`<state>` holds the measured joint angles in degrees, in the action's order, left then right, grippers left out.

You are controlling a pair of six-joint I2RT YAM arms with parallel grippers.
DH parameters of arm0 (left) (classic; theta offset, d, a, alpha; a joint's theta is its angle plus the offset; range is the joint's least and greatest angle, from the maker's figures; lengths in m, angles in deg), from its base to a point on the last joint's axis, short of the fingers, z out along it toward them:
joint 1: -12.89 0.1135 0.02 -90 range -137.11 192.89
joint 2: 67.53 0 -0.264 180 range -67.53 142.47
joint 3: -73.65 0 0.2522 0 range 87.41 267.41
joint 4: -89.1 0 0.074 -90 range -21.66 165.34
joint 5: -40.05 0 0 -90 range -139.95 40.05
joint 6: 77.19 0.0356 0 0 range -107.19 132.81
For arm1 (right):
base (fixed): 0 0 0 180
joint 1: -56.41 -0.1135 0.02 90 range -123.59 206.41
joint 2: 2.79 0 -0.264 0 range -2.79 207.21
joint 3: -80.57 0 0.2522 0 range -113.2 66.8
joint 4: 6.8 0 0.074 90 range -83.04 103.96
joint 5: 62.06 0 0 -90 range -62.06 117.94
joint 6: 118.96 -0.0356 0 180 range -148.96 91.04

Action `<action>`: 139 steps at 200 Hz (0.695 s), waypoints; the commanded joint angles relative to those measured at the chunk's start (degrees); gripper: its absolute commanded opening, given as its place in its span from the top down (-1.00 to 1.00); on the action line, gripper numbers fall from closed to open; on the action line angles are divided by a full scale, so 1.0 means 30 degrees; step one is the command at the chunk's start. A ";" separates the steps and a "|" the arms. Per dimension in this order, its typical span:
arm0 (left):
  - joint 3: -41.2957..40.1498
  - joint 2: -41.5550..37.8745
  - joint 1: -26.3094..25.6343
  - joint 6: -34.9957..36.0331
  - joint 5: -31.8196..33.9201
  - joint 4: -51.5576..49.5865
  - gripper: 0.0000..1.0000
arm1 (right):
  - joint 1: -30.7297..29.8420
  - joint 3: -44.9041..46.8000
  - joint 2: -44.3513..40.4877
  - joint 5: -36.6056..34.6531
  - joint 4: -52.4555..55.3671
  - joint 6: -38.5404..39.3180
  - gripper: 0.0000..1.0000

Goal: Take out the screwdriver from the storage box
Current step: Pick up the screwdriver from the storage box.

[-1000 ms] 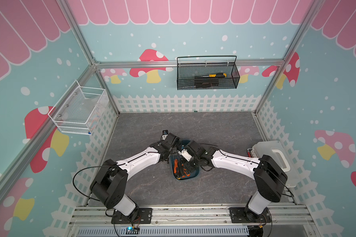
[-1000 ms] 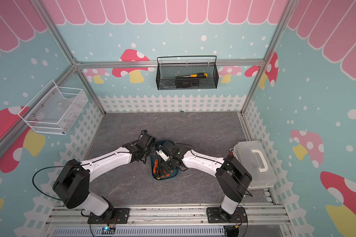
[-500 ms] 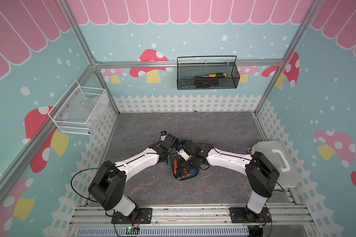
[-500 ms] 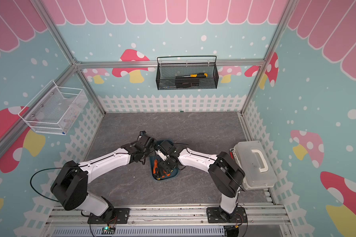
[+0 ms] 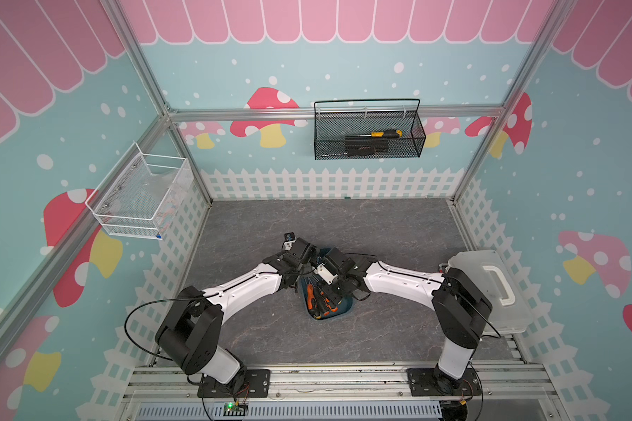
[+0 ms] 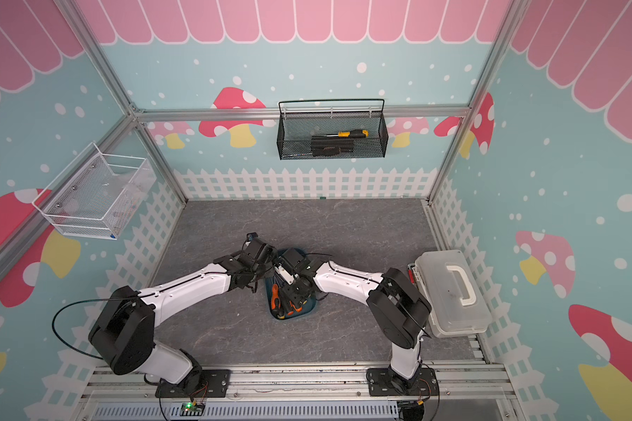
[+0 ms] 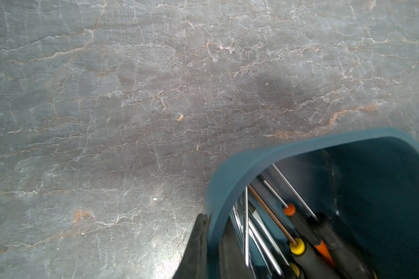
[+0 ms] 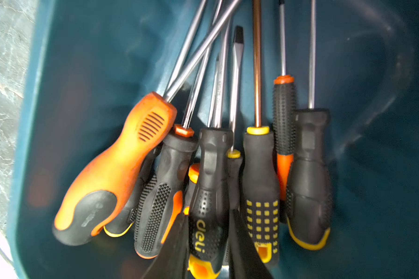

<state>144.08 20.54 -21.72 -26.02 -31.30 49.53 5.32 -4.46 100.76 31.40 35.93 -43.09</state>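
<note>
The teal storage box [image 5: 345, 310] [image 6: 310, 310] sits mid-table and holds several screwdrivers, handles toward the front. My left gripper [image 7: 214, 246] is shut on the box's wall [image 7: 252, 159], one finger outside and one inside; both top views show it [image 5: 302, 277] at the box's left side. My right gripper [image 8: 208, 244] [image 5: 329, 299] reaches down into the box [image 8: 82, 72]. Its fingers press both sides of a black-handled screwdriver [image 8: 211, 181] with yellow lettering, which lies among the others.
A black wire-mesh basket [image 5: 369, 145] hangs on the back wall with a yellow-and-black tool inside. A white wire basket [image 5: 143, 197] hangs on the left wall. A white lidded case [image 5: 489, 288] stands at the table's right edge, beside the right arm.
My right gripper's jaws have narrowed onto the black handle, and the right arm has shifted slightly left over the box. The left arm and box stay put.
</note>
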 commanded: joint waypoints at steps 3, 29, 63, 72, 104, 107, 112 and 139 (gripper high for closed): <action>-0.0098 -0.0967 -0.0124 0.0023 -0.0007 0.1145 1.00 | -0.0226 -0.0247 0.0310 -0.0242 0.0187 0.0463 1.00; -0.0335 -0.0910 0.0049 0.0052 -0.0007 0.1159 1.00 | -0.0230 0.0558 -0.0988 -0.0193 -0.0677 0.0274 1.00; -0.0708 -0.0772 0.0254 -0.0006 -0.0007 0.1271 1.00 | -0.0226 0.1341 -0.2810 -0.0123 -0.1630 -0.0007 1.00; -0.0724 -0.0736 0.0311 0.0008 -0.0007 0.1284 1.00 | -0.0226 0.1313 -0.2982 -0.0157 -0.1586 -0.0007 1.00; -0.0637 -0.0734 0.0447 0.0080 -0.0007 0.1282 1.00 | -0.0226 0.1137 -0.3200 -0.0319 -0.1055 -0.0151 1.00; -0.0611 -0.0734 0.0446 0.0096 -0.0007 0.1281 1.00 | -0.0226 0.1156 -0.3212 -0.0318 -0.1005 -0.0171 1.00; -0.0585 -0.0734 0.0460 0.0132 -0.0007 0.1286 1.00 | -0.0226 0.1210 -0.3266 -0.0379 -0.0944 -0.0232 1.00; -0.0521 -0.0734 0.0580 0.0279 -0.0007 0.1301 1.00 | -0.0209 0.1576 -0.3584 -0.0466 -0.0766 -0.0276 1.00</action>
<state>142.07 19.97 -20.69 -26.00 -31.89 51.28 4.97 -0.74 91.56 30.51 32.41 -43.20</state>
